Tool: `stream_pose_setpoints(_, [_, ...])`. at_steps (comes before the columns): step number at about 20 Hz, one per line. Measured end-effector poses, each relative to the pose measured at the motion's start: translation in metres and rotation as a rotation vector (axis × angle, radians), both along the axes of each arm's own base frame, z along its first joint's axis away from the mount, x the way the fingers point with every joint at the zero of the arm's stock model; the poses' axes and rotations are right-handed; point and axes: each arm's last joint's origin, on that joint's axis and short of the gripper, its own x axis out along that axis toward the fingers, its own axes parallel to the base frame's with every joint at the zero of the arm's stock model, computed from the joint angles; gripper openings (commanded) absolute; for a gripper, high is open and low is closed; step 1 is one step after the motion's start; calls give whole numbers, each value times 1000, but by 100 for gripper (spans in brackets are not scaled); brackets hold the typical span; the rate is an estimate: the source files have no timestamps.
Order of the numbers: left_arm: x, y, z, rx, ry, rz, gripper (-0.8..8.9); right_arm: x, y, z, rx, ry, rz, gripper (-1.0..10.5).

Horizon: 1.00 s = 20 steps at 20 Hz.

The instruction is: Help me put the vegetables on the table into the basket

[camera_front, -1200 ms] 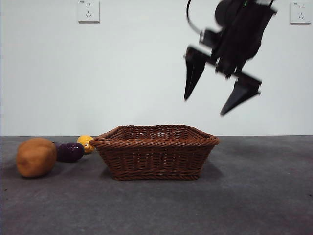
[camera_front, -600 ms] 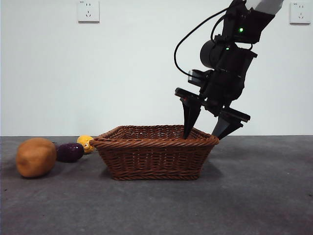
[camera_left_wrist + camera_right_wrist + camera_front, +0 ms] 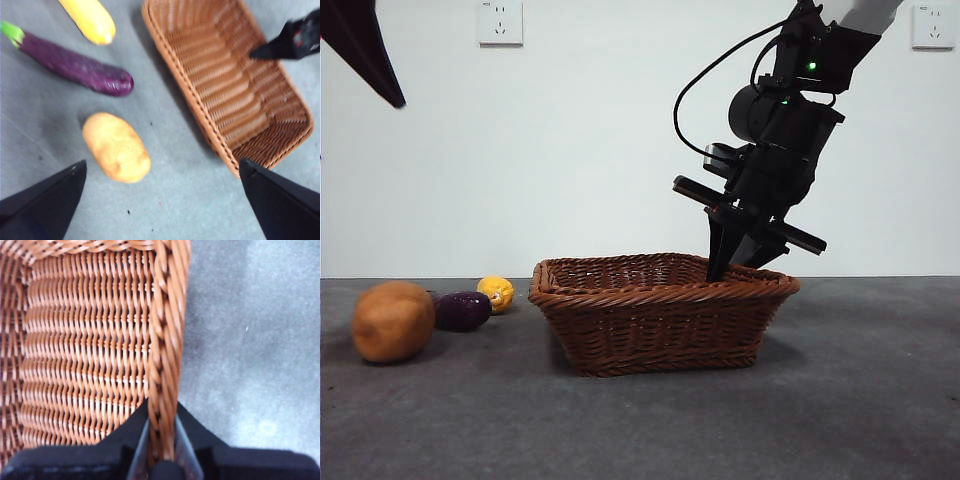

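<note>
The wicker basket stands mid-table. My right gripper is shut on its braided right rim, one jaw inside and one outside. The tan potato, the dark purple vegetable and the small yellow one lie on the table left of the basket. My left gripper is open and empty, high above the potato; the purple one, the yellow one and the basket also show in its view. One of its jaws shows at the front view's top left.
The dark grey table runs to a white wall with two sockets. The right gripper shows at the basket's far rim in the left wrist view.
The right gripper came down onto the basket's right rim and shut on it. The basket has shifted to the right and turned a little. A left jaw has come in at the top left.
</note>
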Motion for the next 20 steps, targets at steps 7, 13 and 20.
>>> stream_pose_setpoints(7, [29, -10, -30, 75, 110, 51, 723, -63, -26, 146, 86, -344, 3, -12])
stream_pose_setpoints(13, [58, -34, -73, 178, 231, 105, 723, -136, -53, 219, 123, -505, 22, -12])
stream_pose_setpoints(20, [74, -39, -103, 187, 314, 156, 723, -168, -65, 236, 123, -520, 31, -12])
